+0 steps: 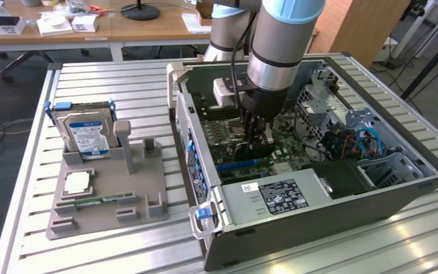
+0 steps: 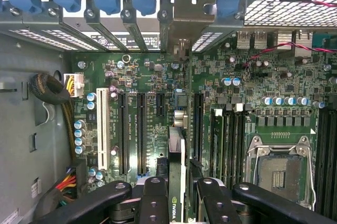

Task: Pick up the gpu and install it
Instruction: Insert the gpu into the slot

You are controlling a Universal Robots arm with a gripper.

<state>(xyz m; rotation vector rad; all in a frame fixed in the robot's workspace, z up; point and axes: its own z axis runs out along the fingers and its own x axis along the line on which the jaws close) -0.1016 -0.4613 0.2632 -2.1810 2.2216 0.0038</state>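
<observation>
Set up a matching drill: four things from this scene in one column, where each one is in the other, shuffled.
1. gpu
2. hard drive
3. memory stick
4. power supply

A. lying flat on the grey holder
B. held in the hand above the motherboard
C. standing on edge in the grey holder
D. sitting in a corner of the computer case

Pairs: 1-B, 2-C, 3-A, 4-D
</observation>
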